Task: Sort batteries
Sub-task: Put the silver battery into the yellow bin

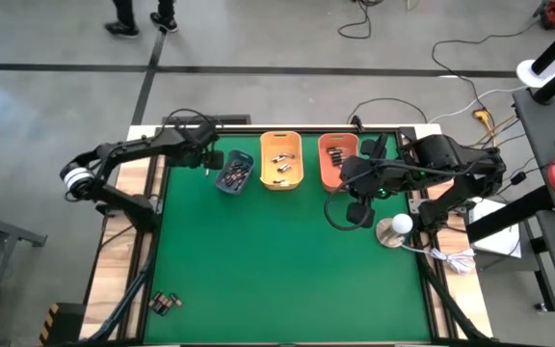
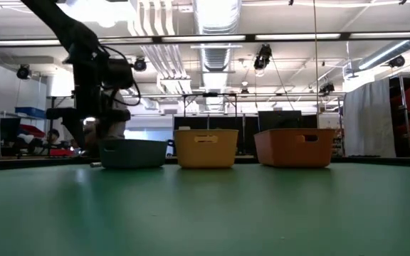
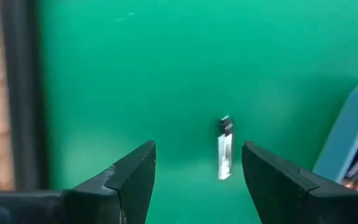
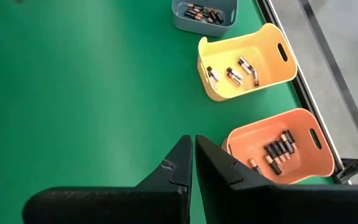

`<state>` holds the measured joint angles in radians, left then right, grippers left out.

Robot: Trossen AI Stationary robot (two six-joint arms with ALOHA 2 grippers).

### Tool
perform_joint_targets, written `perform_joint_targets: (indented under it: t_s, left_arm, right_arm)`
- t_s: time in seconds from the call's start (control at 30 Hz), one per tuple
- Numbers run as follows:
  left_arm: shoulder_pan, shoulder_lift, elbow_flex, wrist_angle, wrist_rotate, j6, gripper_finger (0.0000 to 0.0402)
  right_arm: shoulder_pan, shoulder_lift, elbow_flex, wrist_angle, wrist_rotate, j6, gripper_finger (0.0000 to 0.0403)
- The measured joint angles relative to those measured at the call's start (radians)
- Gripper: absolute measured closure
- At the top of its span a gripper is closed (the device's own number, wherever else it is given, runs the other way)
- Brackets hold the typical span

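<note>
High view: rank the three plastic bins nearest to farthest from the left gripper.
From the left gripper:
1. Grey-blue plastic bin, right beside it.
2. Yellow-orange plastic bin, middle of the row.
3. Orange plastic bin, far end, by the right arm.

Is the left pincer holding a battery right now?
No, the left pincer is open above a single battery lying on the green mat.

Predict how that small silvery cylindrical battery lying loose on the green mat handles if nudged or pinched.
The small silvery cylindrical battery lies on its side, so a nudge probably rolls it. It looks rigid and smooth, likely slippery. The open left gripper straddles it beside the grey-blue plastic bin.
</note>
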<state>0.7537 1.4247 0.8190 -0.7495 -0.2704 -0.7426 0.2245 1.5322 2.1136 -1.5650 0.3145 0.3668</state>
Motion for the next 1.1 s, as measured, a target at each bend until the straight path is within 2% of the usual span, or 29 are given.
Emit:
perform_joint_targets:
  t_s: [0.1, 0.23, 0.33, 0.47, 0.67, 0.77, 0.87, 0.97, 1.1]
  left_arm:
    - [0.004, 0.037, -0.018, 0.073, 0.054, 0.004, 0.0187]
    - [0.007, 0.103, -0.022, 0.103, 0.054, -0.024, 0.0190]
    - [0.015, 0.155, -0.023, 0.116, 0.051, -0.035, 0.0207]
    - [0.019, 0.201, -0.015, 0.131, 0.044, -0.064, 0.0257]
    - [0.019, 0.216, -0.017, 0.163, 0.043, -0.051, 0.0360]
    - [0.021, 0.195, -0.023, 0.182, 0.055, -0.009, 0.0390]
    - [0.022, 0.155, -0.022, 0.172, 0.061, 0.000, 0.0382]
    - [0.021, 0.061, 0.005, 0.142, 0.083, 0.025, 0.0384]
    - [-0.045, -0.078, 0.036, 0.267, 0.147, 0.086, 0.0396]
  right_arm:
    - [0.000, -0.001, 0.000, 0.000, 0.000, 0.000, 0.0390]
    - [0.000, -0.003, 0.000, -0.001, 0.000, 0.000, 0.0390]
    - [0.000, -0.003, -0.001, -0.002, -0.001, 0.000, 0.0390]
    - [0.000, -0.005, -0.001, -0.004, -0.002, 0.000, 0.0390]
    - [0.000, -0.007, -0.001, -0.006, -0.005, 0.015, 0.0390]
    - [0.000, -0.008, -0.001, -0.006, -0.005, 0.008, 0.0390]
    - [0.000, -0.010, -0.001, -0.006, -0.005, 0.000, 0.0390]
    - [0.000, -0.013, -0.001, -0.006, -0.004, -0.002, 0.0390]
    - [0.000, -0.014, -0.001, 0.004, 0.000, -0.030, 0.0390]
